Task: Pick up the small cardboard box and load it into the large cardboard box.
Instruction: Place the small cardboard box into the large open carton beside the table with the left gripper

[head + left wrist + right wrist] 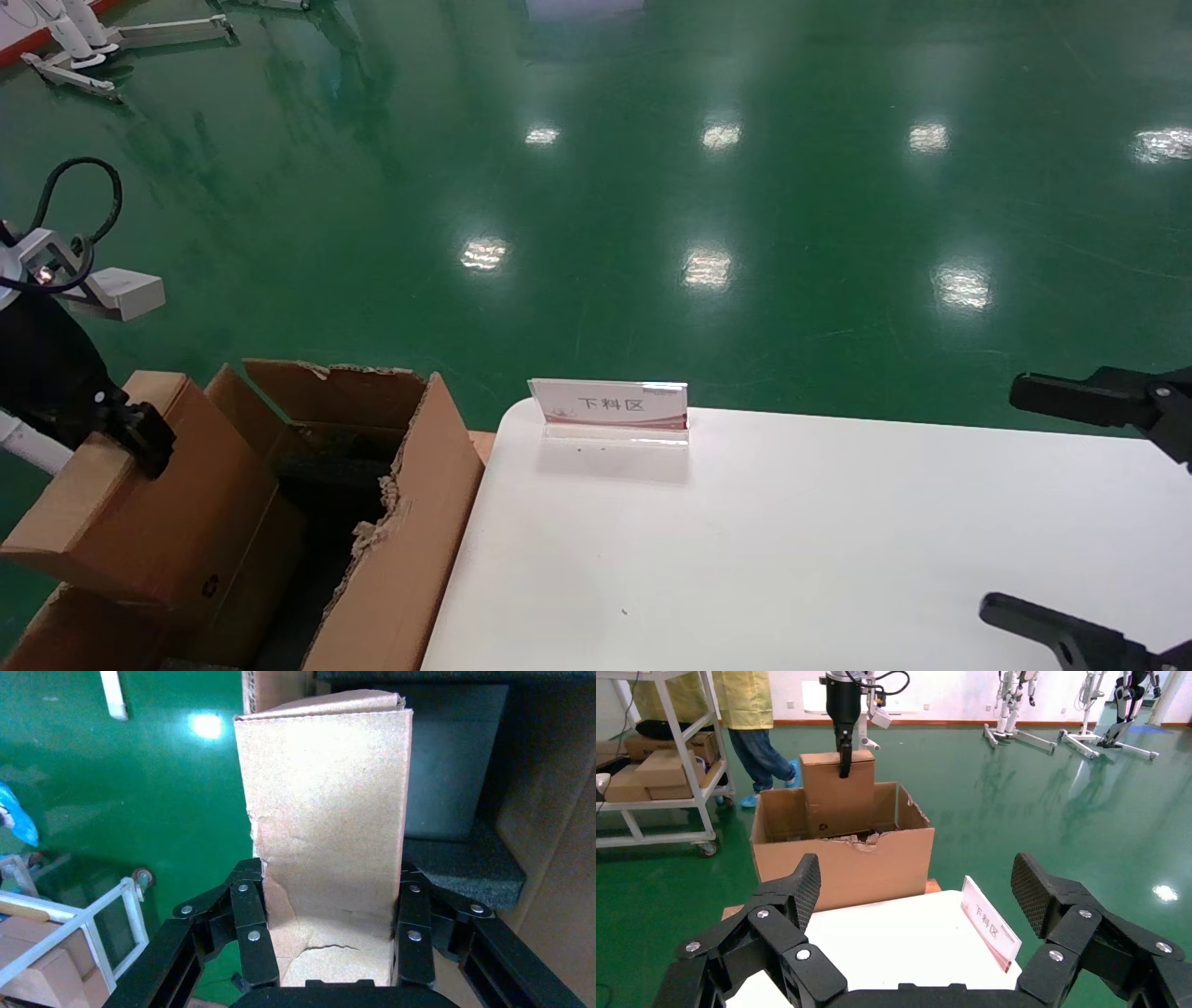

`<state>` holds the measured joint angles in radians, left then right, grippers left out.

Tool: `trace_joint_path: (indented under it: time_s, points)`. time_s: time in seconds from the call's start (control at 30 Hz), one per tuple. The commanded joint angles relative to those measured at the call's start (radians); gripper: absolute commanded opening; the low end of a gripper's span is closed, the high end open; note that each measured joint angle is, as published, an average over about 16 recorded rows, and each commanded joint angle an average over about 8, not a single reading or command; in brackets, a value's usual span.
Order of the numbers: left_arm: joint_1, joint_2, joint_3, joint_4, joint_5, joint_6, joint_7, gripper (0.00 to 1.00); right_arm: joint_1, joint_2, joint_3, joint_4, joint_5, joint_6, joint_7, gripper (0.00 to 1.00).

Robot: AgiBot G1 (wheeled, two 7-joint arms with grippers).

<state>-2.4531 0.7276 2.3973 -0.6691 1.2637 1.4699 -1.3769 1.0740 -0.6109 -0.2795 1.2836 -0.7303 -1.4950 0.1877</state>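
Note:
My left gripper (121, 424) is shut on the small cardboard box (140, 494), a plain brown carton with a small black recycling mark. It holds the box partly down inside the large cardboard box (410, 522), which has torn upper edges and a dark inside and stands on a raised surface left of the table. In the left wrist view the small box (327, 832) sits between the fingers (249, 934). The right wrist view shows the small box (838, 797) sticking up out of the large box (849, 867). My right gripper (1052, 508) is open and empty above the table's right side.
A white table (792, 559) carries a clear sign stand (610, 410) at its back left edge. The green floor lies beyond. In the right wrist view a shelf cart (659, 776) with cartons and a standing person (750, 720) are behind the large box.

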Motion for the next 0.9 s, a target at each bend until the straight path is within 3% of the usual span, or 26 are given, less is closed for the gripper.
trace_joint_path:
  time_s: [0.03, 0.9]
  points:
    - [0.005, 0.002, 0.000, 0.006, 0.002, -0.006, 0.000, 0.00, 0.000, 0.000, 0.000, 0.000, 0.000, 0.000, 0.000, 1.00]
    - [0.082, 0.042, 0.016, 0.044, 0.006, -0.022, 0.004, 0.00, 0.000, 0.000, 0.000, 0.000, 0.000, 0.000, 0.000, 1.00]
